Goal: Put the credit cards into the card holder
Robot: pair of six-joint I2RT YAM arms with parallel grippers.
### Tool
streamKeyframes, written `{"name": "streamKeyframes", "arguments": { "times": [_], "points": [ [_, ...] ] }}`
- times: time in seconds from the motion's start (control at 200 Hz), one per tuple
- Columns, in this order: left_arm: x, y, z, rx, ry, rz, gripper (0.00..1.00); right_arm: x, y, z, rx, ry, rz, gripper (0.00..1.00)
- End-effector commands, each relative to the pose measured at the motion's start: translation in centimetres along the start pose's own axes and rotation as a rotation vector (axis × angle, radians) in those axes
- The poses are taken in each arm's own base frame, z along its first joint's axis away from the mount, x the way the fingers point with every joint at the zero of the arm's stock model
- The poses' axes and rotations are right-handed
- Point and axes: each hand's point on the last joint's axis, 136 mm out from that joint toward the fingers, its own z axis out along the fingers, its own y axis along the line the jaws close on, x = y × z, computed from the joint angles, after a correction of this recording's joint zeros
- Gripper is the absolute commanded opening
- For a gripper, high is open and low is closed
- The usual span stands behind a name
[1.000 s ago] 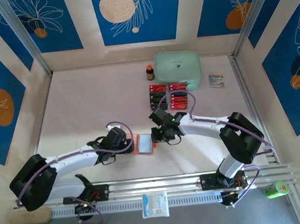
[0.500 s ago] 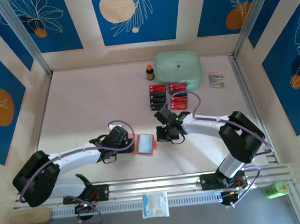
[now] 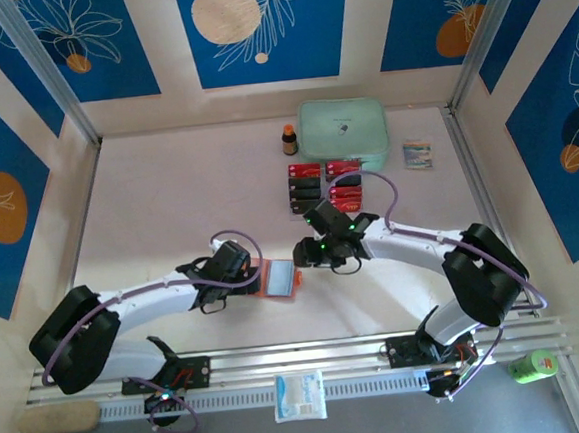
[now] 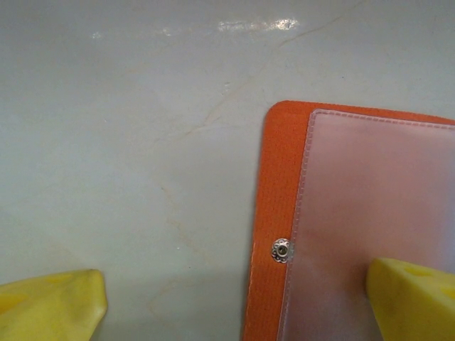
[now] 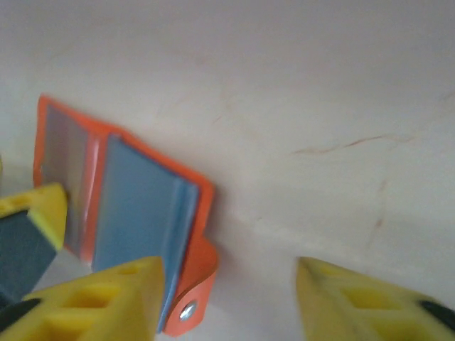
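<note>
The right gripper [image 3: 304, 255] was just opened, empty, at 2 o'clock of the card holder [image 3: 281, 277]. The holder was pinned down by the wide-spread left gripper [image 3: 258, 278]. The credit cards [image 3: 306, 171] were left at 12 o'clock, to be fetched.

I'm watching the left arm [image 3: 146, 303] and right arm [image 3: 412, 247] showing white shells between bulky black joints, purple cables [image 3: 236, 239] looping at each wrist, a green light [image 3: 324, 244] glowing on the right; the left pincer [image 4: 231, 305] and right pincer [image 5: 242, 305] are showing yellow fingers [image 4: 50, 305]
</note>
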Motion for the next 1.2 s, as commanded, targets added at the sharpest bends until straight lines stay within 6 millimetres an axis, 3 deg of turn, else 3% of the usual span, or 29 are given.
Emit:
{"name": "streamKeyframes", "arguments": {
  "times": [0.0, 0.235, 0.385, 0.57, 0.63, 0.825, 1.03, 1.1, 1.195],
  "points": [
    [-1.7, -3.6, 0.0, 0.16, -0.062, -0.004, 0.96, 1.9, 1.4, -0.2, -0.008, 0.046, -0.014, 0.61],
    [-1.6, -3.4, -0.2, 0.16, -0.067, -0.006, 0.96, 3.6, -0.2, 1.5, 0.148, 0.096, -0.008, 0.65],
    [-1.7, -3.4, -0.3, 0.16, -0.069, -0.005, 0.96, 3.3, -1.0, 2.1, 0.176, 0.095, 0.01, 0.56],
    [-1.9, -3.7, -0.2, 0.164, -0.071, 0.002, 0.96, 1.8, -2.3, 2.3, 0.185, 0.058, 0.065, 0.1],
    [-2.1, -3.9, -0.1, 0.167, -0.072, 0.006, 0.96, 1.4, -2.8, 2.2, 0.179, 0.049, 0.088, 0.0],
    [-2.7, -4.7, 0.2, 0.172, -0.067, 0.033, 0.96, 0.5, -3.7, 2.0, 0.154, 0.031, 0.128, 0.0],
    [-2.9, -4.9, 0.6, 0.164, -0.064, 0.049, 0.96, 1.0, -3.7, 2.1, 0.123, 0.04, 0.144, 0.0],
    [-2.9, -4.7, 0.7, 0.155, -0.063, 0.055, 0.97, 1.0, -3.2, 1.7, 0.098, 0.035, 0.139, 0.11],
    [-2.8, -4.6, 0.8, 0.148, -0.062, 0.061, 0.97, 0.2, -2.4, 0.3, 0.061, -0.001, 0.111, 0.39]
  ]
}}
